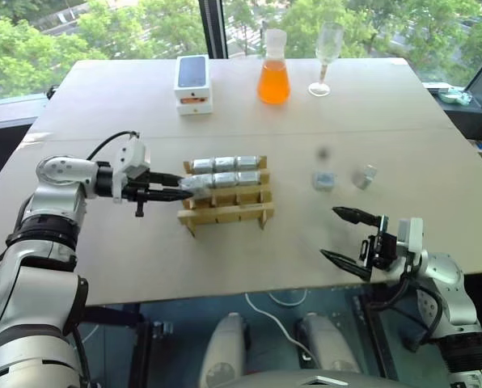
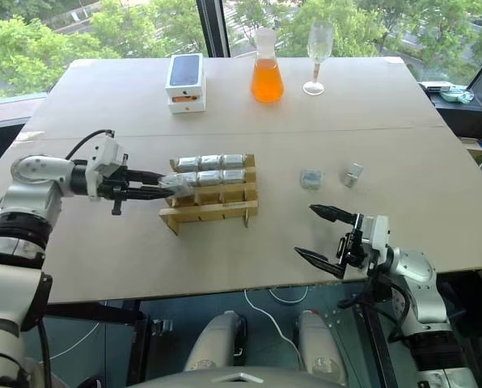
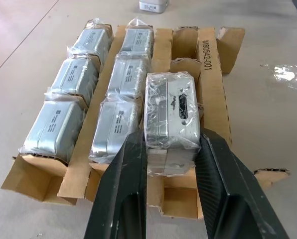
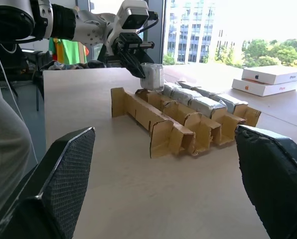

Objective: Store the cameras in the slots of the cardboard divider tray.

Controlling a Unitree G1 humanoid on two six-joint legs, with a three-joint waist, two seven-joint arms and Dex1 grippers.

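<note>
The left gripper (image 3: pixel 168 164) jaws clamp one plastic-wrapped silver camera (image 3: pixel 169 112) over the tan cardboard divider tray (image 3: pixel 211 74) holding six; right gripper (image 1: pixel 350 238) jaws wide, two cameras loose.

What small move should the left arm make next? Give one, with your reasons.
Probably lower the camera into the empty slot beneath it. The left gripper holds it just above the cardboard divider tray, beside six filled slots.

Silver-grey jointed arms with black bands; white wrist housings; black cables; black textured claw fingers (image 3: pixel 223 194).
</note>
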